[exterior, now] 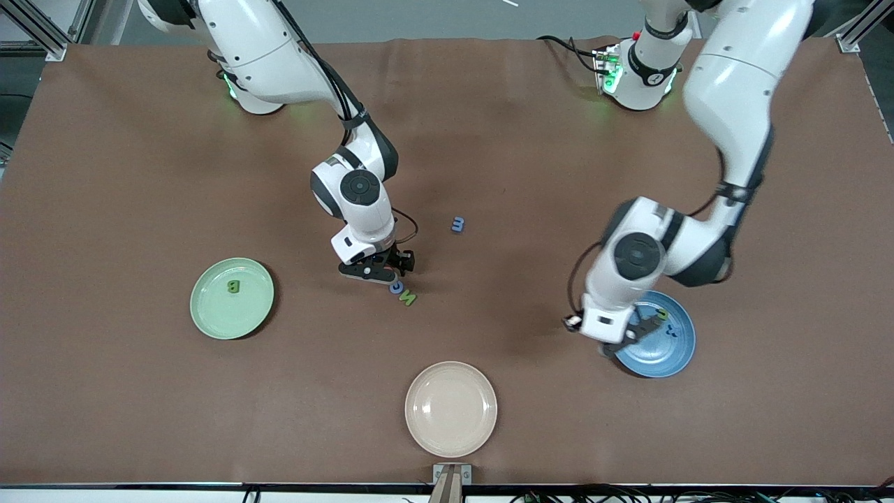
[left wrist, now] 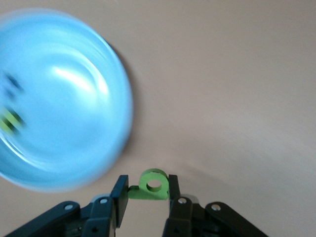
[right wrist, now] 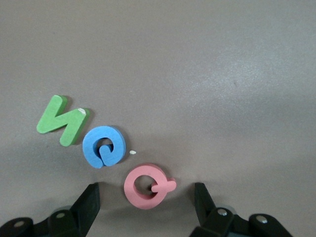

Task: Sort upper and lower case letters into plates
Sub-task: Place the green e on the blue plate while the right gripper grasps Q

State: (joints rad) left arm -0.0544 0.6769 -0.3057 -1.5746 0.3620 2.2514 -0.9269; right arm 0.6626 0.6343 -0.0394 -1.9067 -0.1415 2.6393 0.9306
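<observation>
My right gripper (right wrist: 145,193) is open, low over the table, its fingers on either side of a pink Q (right wrist: 147,185) without touching it. Beside the Q lie a blue round letter (right wrist: 102,146) and a green N (right wrist: 61,120). In the front view the right gripper (exterior: 380,269) hides the Q. My left gripper (left wrist: 146,186) is shut on a small green letter (left wrist: 153,186), held in the air by the rim of the blue plate (left wrist: 59,98), which holds small letters (exterior: 667,325). The mint green plate (exterior: 209,314) holds a green B (exterior: 234,286).
A cream-beige plate (exterior: 451,409) sits empty near the front camera's edge of the table. A lone blue letter (exterior: 457,224) lies mid-table, farther from the front camera than the letter group. Brown cloth covers the whole table.
</observation>
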